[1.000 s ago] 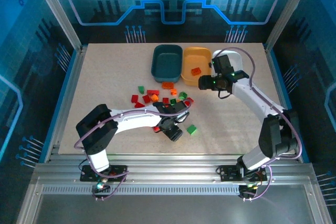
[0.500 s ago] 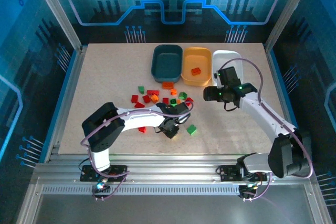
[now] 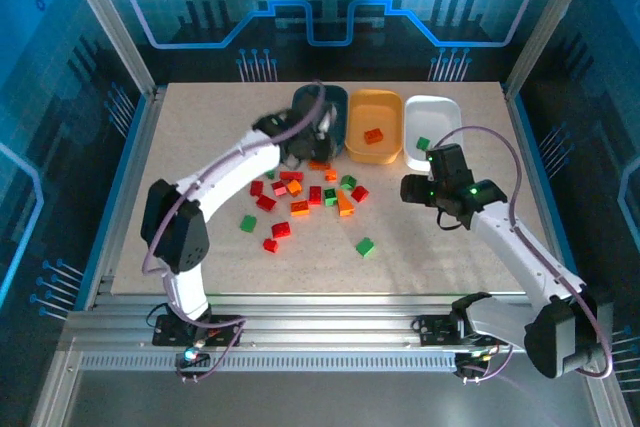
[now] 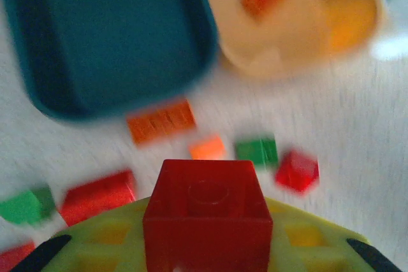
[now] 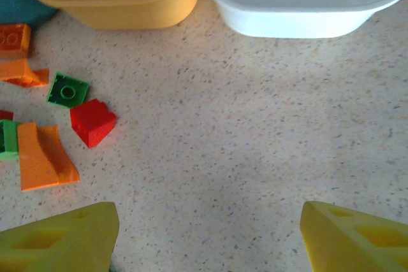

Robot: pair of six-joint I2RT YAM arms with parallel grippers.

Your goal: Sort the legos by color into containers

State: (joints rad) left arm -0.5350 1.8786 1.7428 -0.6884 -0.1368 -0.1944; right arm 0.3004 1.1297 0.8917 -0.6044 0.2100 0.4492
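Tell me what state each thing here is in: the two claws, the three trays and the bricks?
left gripper: shut on the red brick.
right gripper: open, nothing between its fingers.
teal tray: no brick in the part that shows.
orange tray: holds one orange brick.
white tray: holds one green brick.
loose bricks: scattered on the table, unsorted.

Speckled beige table (image 3: 200,147): three trays side by side at the far edge, L to R teal tray (image 4: 108,30), orange tray (image 3: 375,97), white tray (image 3: 440,117). Just in front, mid-table, a scatter of loose bricks (image 3: 300,192) in red, orange & green. Lone green brick (image 3: 365,246) sits apart, nearer the front edge. Second green brick (image 3: 248,223) & a red brick (image 3: 270,244) lie off to the L.
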